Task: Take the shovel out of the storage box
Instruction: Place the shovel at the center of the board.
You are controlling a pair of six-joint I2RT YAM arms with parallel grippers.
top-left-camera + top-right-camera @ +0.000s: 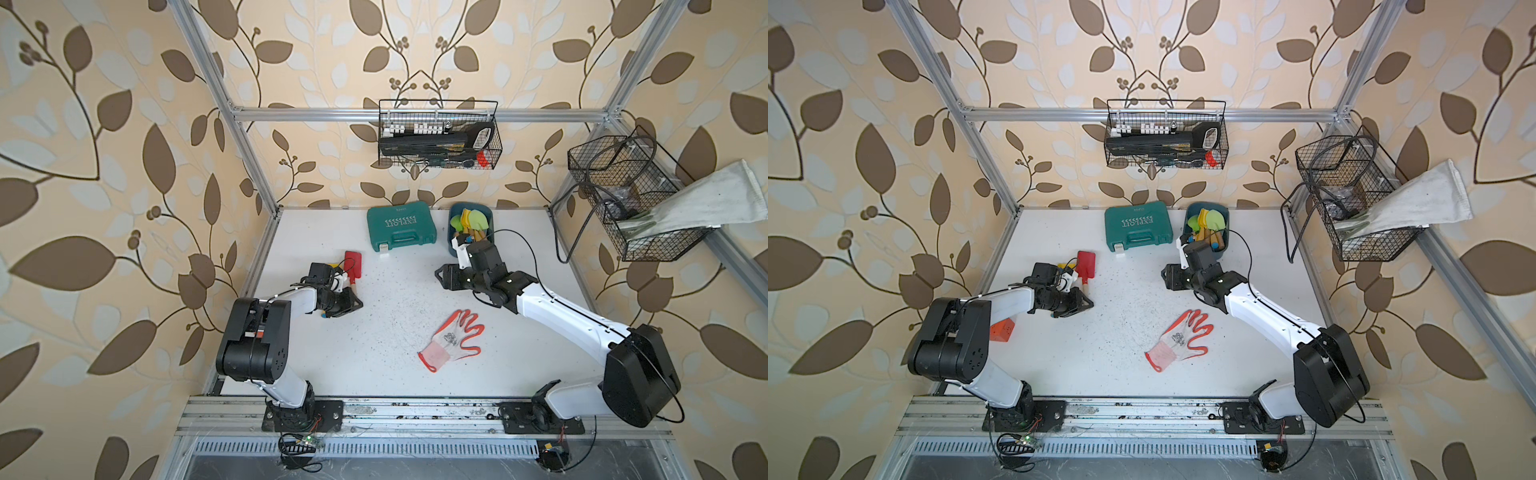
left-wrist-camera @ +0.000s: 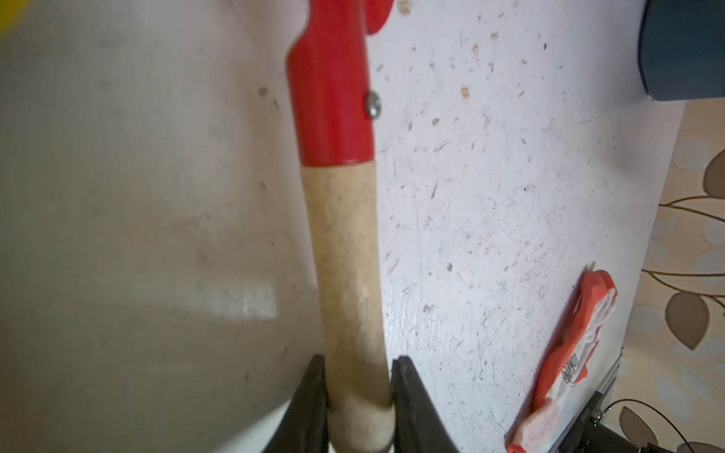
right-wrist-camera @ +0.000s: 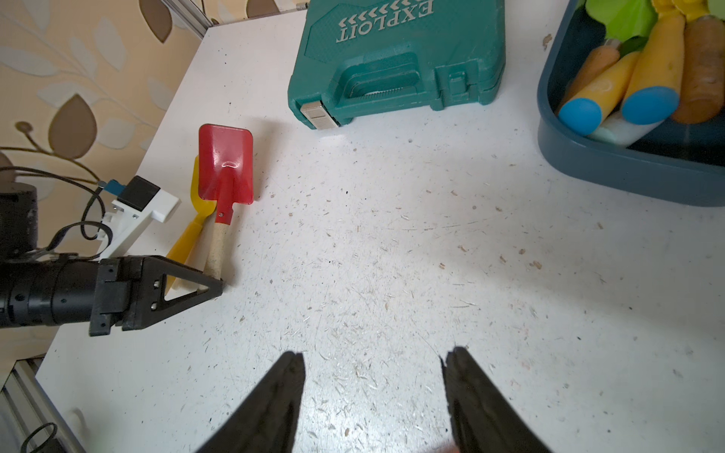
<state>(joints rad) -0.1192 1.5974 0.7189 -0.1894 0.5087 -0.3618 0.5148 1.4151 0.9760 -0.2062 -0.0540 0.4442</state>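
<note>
Arm bases [image 1: 299,415] sit on the near rail [image 1: 415,409], with a glove [image 1: 455,338] just beyond on the surface [image 1: 374,374]. At left the red shovel [image 3: 225,164] lies flat beside a yellow one [image 3: 196,219], well apart from the box [image 3: 612,172] at far right, so it looks delivered. The left pincer [image 3: 217,285] is clamped on its wooden handle. The right pincer [image 3: 376,353] hangs half open and empty near the box.

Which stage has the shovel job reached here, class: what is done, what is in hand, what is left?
Done: a red shovel is out of the storage box, low on the table, partly overlapping a yellow shovel.
In hand: the left tool is closed on its wooden handle; the right tool is open and empty.
Left: probably only letting go. More shovels sit in the box.
</note>
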